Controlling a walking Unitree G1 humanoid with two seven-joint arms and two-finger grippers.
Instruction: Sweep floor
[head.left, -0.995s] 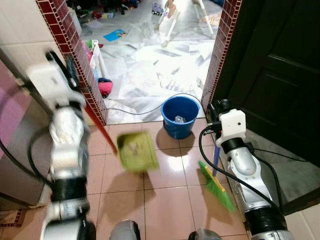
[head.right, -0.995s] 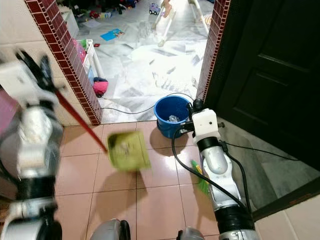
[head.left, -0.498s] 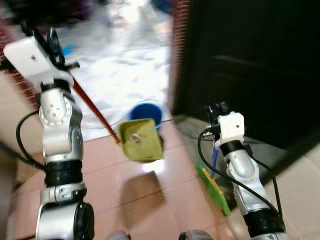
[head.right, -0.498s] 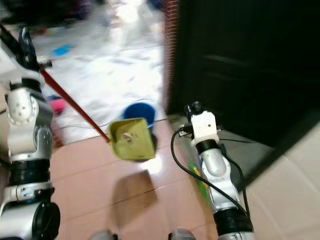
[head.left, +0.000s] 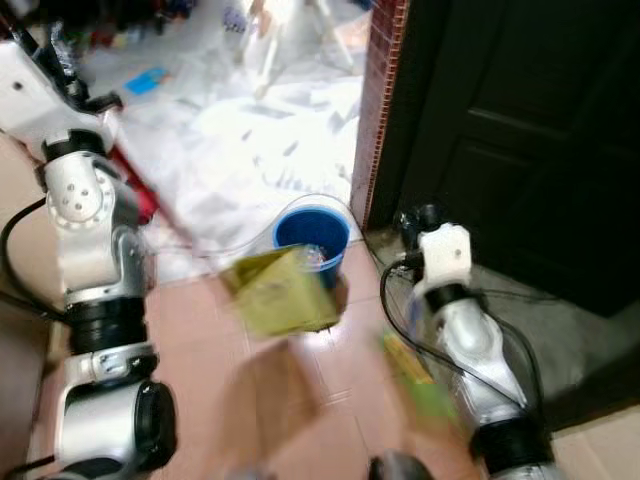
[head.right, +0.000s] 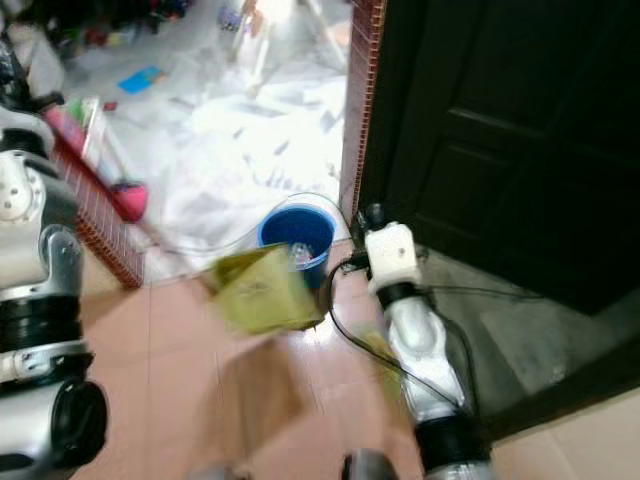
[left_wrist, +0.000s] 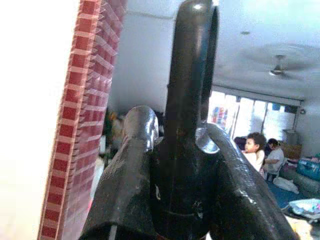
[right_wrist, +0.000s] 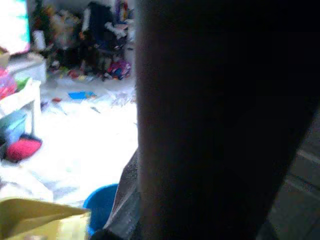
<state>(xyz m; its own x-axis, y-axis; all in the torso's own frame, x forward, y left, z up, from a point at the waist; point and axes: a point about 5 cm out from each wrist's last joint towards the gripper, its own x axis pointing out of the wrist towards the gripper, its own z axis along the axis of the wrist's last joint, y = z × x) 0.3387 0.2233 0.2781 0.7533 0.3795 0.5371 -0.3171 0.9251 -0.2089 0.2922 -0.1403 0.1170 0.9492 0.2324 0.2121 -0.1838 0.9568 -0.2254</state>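
A yellow-green dustpan (head.left: 280, 292) hangs blurred above the tiled floor, its far edge right at the blue bucket (head.left: 312, 236). My left gripper (head.left: 58, 68) is raised at the far left and shut on the dustpan's long handle; the handle's dark hooked end (left_wrist: 192, 75) stands between its fingers (left_wrist: 136, 132). My right gripper (head.left: 414, 218) is low beside the doorway, shut on the broom. The broom's green bristles (head.left: 418, 372) smear along the floor beside that arm. In the right wrist view the dark broom handle (right_wrist: 215, 125) blocks most of the picture, with the bucket (right_wrist: 106, 201) behind it.
A dark wooden door (head.left: 520, 130) stands open on the right beside a red brick pillar (head.left: 385, 90). Beyond the bucket lies a bright white floor with toys and white chair legs (head.left: 290, 40). Far off, two people (left_wrist: 262, 152) sit in the room.
The whole view has swung and blurred, so the camera moved. The dustpan now hangs closer to the bucket's rim. Both grippers keep their holds.
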